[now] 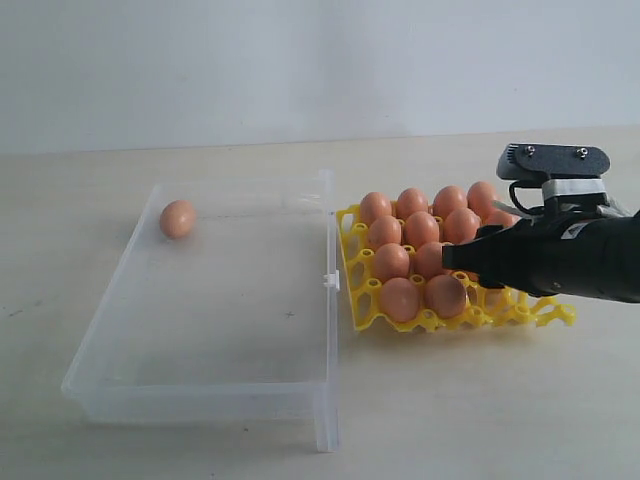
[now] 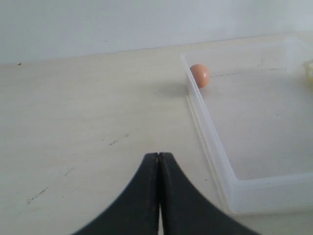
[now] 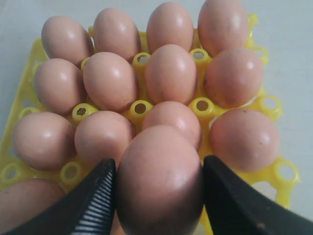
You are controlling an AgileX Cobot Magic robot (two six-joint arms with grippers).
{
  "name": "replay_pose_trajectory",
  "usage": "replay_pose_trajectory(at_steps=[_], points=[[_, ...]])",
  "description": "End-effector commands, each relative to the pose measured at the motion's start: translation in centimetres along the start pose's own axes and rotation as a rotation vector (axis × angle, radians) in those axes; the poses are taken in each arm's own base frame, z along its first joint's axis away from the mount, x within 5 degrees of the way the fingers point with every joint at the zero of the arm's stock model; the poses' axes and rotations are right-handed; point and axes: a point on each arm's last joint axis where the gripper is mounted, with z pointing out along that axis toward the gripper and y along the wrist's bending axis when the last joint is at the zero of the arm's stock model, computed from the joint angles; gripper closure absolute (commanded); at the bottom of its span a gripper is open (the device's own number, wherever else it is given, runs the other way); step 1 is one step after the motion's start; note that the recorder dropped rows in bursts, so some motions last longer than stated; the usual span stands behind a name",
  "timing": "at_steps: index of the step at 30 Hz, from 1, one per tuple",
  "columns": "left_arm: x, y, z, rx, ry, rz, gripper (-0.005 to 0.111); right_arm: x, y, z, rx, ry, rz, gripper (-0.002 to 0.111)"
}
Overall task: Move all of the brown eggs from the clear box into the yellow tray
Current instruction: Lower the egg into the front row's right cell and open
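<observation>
One brown egg (image 1: 178, 219) lies alone in the far left corner of the clear box (image 1: 200, 402); the left wrist view shows the same egg (image 2: 199, 75) against the box wall (image 2: 210, 137). Several brown eggs (image 1: 421, 229) fill cups of the yellow tray (image 1: 352, 300). My right gripper (image 1: 458, 258) hangs low over the tray's near right part, shut on another brown egg (image 3: 159, 191), with both fingers of that gripper (image 3: 159, 163) touching the egg's sides above the tray (image 3: 30, 63). My left gripper (image 2: 159, 155) is shut and holds nothing, over bare table beside the box.
The box and the tray stand side by side on a pale table (image 1: 480, 400), the box's white clasp (image 1: 328, 281) facing the tray. A plain wall (image 1: 300, 60) runs behind them. The left arm does not show in the exterior view.
</observation>
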Motion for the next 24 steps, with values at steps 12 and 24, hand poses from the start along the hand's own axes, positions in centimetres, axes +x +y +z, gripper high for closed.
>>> replay_pose_trajectory(at_steps=[12,24], points=[[-0.23,0.02,-0.08,-0.003,-0.019,-0.003,0.107,-0.24,0.13,-0.25,-0.006,-0.029,-0.024,0.108],[-0.23,0.02,-0.08,-0.003,-0.019,-0.003,0.107,-0.32,0.14,-0.26,-0.007,-0.038,-0.044,0.088]])
